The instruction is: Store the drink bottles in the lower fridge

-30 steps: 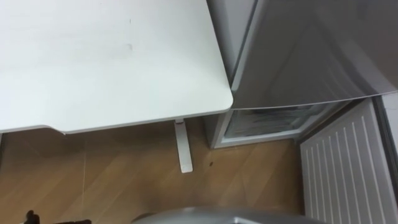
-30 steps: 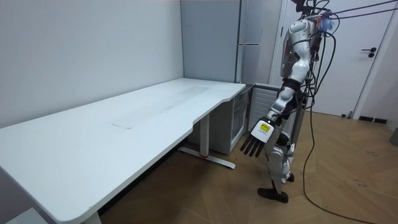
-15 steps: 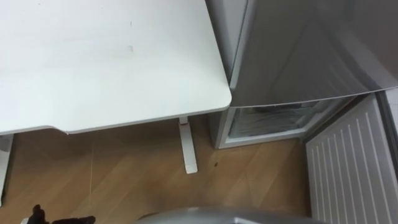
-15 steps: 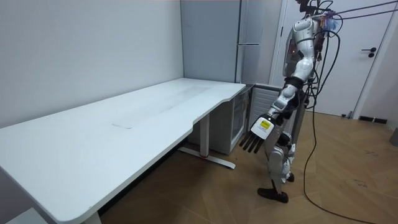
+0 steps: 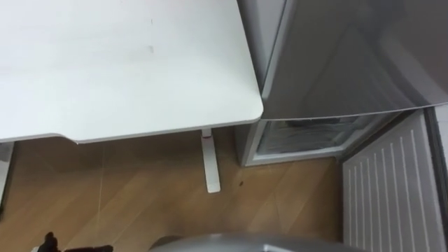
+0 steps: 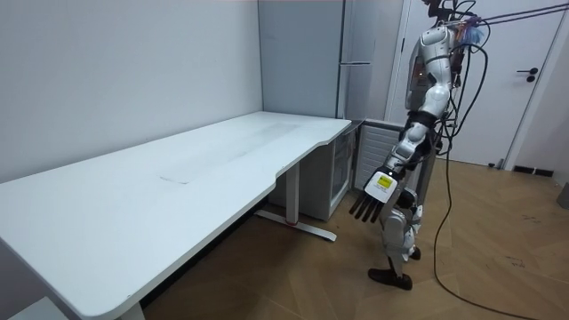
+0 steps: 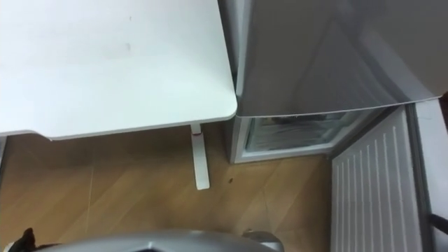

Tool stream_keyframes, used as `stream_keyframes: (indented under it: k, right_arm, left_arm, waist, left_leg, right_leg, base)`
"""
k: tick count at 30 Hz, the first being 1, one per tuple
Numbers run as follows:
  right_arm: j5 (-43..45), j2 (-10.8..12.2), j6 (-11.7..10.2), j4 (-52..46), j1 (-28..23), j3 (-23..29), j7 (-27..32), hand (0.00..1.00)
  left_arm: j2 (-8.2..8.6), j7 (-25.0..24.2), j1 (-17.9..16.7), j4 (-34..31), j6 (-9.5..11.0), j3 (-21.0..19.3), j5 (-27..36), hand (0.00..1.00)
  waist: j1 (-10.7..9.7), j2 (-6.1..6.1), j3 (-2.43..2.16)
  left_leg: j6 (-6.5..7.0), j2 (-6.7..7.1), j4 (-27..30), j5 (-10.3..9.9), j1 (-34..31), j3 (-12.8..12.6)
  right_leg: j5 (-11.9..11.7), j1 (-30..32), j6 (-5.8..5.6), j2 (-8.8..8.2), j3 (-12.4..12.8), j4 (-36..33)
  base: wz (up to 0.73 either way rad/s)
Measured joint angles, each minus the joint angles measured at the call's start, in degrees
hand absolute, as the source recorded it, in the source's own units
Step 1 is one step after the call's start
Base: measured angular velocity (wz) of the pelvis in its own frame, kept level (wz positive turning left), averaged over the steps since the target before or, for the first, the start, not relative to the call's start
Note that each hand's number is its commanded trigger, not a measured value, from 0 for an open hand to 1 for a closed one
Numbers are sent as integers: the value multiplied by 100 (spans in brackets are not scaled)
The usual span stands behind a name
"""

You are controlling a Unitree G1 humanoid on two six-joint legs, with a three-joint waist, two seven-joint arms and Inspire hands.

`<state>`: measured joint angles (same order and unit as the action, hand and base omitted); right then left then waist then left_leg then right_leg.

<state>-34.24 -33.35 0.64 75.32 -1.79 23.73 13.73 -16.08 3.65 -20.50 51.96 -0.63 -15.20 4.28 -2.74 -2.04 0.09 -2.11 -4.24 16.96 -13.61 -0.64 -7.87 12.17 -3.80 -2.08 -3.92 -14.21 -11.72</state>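
One grey fridge stood with its one lower door open, beside one white desk; the robot's left hand hung straight-fingered, holding nothing

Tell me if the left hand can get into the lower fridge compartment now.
Probably, if the robot bends: the left hand hangs open and empty, the lower compartment sits low ahead, and its door stands swung aside, nothing blocking.
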Motion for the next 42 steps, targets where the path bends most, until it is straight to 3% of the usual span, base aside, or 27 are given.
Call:
stream_keyframes:
  k: [4, 9, 12, 15, 18, 19, 21, 22, 23, 24, 27, 30, 32, 37, 40, 42]
  right_arm:
    - [-116, 14, 13, -46, 5, -96, -204, 0]
    - [-274, 174, -41, -570, -18, -737, -428, 0]
    - [-438, 437, -125, -1138, -140, -928, -923, 0]
    - [-457, 794, -128, -2655, -623, -1712, -1123, 0]
    - [-474, 1245, 40, -4424, -1108, -2220, -1004, 0]
    - [-473, 1369, 181, -5145, -1196, -2570, -868, 0]
    - [-258, 1312, 194, -6576, -1172, -3724, -1042, 0]
    - [-459, 1430, 428, -7435, -1086, -4555, -1039, 0]
    - [-85, 1483, 431, -7686, -859, -5358, -1446, 0]
    - [-50, 1603, 505, -7734, -844, -5309, -1144, 0]
    - [290, 1229, 1246, -7734, -77, -5283, -1257, 0]
    - [519, 1163, 1585, -7734, 220, -5273, -1362, 0]
    - [689, 1077, 1790, -7734, 363, -5229, -1454, 0]
    - [763, 976, 1884, -7656, 377, -4899, -1995, 0]
    - [848, 814, 1881, -7618, 358, -4714, -2528, 0]
    - [963, 771, 1863, -7576, 241, -4548, -2888, 0]
  left_arm:
    - [15, -64, 24, -13, -42, 36, -3, 0]
    - [76, -102, 184, -14, -31, 398, -9, 0]
    - [152, -206, 251, -25, 35, 432, 5, 0]
    - [155, -210, 308, -52, 40, 789, 7, 0]
    - [155, -324, 586, 117, 111, 1301, 15, 0]
    - [149, -349, 791, 342, 123, 1584, 13, 0]
    - [121, -450, 1048, 700, 168, 1990, 69, 0]
    - [101, -481, 1401, 978, 201, 2173, 55, 0]
    - [107, -471, 1588, 1179, 261, 2274, 58, 0]
    - [99, -465, 1626, 1218, 319, 2310, 56, 0]
    - [47, -366, 1557, 1240, 397, 2317, 46, 0]
    - [23, -235, 1380, 1221, 363, 2318, 55, 0]
    - [21, -149, 1261, 1221, 213, 2318, 60, 0]
    - [23, -80, 1240, 1186, 40, 2328, 119, 0]
    - [25, -30, 990, 968, 21, 2214, 235, 0]
    - [18, -32, 952, 947, 2, 2150, 251, 0]
  waist:
    - [14, 50, -1]
    - [40, 140, -16]
    - [140, 175, -9]
    - [232, 196, -13]
    - [516, 242, 5]
    - [641, 248, -3]
    - [823, 306, 16]
    - [990, 287, 30]
    - [1065, 338, 83]
    - [1071, 297, 73]
    - [1308, 240, 105]
    - [1300, 176, 88]
    - [1299, 124, 86]
    - [1269, 59, 90]
    - [1239, 61, 87]
    - [1192, 63, 75]
  left_leg:
    - [-21, -38, 24, -9, 0, 0]
    - [-34, -64, 44, -3, -46, -20]
    - [-70, -135, 54, -18, -40, -123]
    - [-106, -207, 36, -17, -68, -199]
    - [-172, -332, 97, -1, -200, -305]
    - [-208, -384, 102, 19, -226, -314]
    - [-280, -479, 76, 61, -264, -315]
    - [-332, -535, 80, 126, -271, -286]
    - [-371, -593, 86, 147, -275, -279]
    - [-414, -604, 86, 178, -286, -269]
    - [-481, -625, 66, 301, -376, -244]
    - [-506, -629, 65, 406, -476, -148]
    - [-502, -629, 47, 502, -533, -35]
    - [-440, -630, 42, 563, -587, -21]
    - [-444, -633, 53, 564, -579, -99]
    - [-447, -620, 47, 563, -502, -128]
  right_leg:
    - [4, 12, 31, 31, 5, -3]
    - [-13, 82, 64, 51, 37, -25]
    - [-40, 92, 100, 114, 118, -10]
    - [-78, 135, 160, 154, 154, -15]
    - [-158, 343, 249, 275, 303, -84]
    - [-192, 432, 305, 315, 320, -105]
    - [-238, 569, 389, 406, 400, -166]
    - [-251, 621, 451, 421, 381, -199]
    - [-249, 617, 512, 468, 310, -200]
    - [-247, 620, 534, 471, 280, -212]
    - [-80, 915, 579, 469, 294, -533]
    - [-18, 1057, 646, 451, 184, -678]
    - [11, 1069, 712, 434, 15, -713]
    - [61, 1070, 781, 423, -162, -704]
    - [33, 1008, 840, 417, -166, -659]
    - [5, 858, 816, 412, -213, -541]
  base:
    - [0]
    - [-5]
    - [-19]
    - [-26]
    - [-38]
    - [-50]
    - [-49]
    - [-16]
    - [0]
    - [10]
    - [-1]
    - [16]
    - [37]
    - [23]
    - [4]
    - [17]
